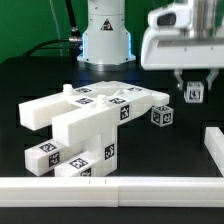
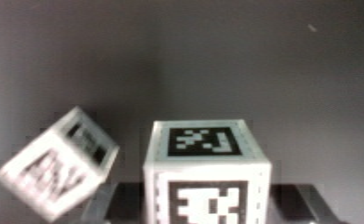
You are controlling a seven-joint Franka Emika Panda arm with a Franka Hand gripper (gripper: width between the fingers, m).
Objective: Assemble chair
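Chair [image 1: 95,118] stands partly joined; the gripper [image 1: 194,98] clenches a small cube [image 1: 194,92], a second cube [image 1: 162,116] resting nearby

Seeing a long white rail [image 1: 170,189] lying along the front of a black table [image 1: 170,150], a white bar [image 1: 214,148] lying on the exterior view's right.

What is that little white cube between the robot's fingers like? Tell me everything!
The small white plastic cube carries black-and-white square tags on its visible faces. It sits upright, clamped on two opposite sides by the jaws of the gripper. Whether it touches the black table is unclear. A second white tagged cube lies nearby, apart.
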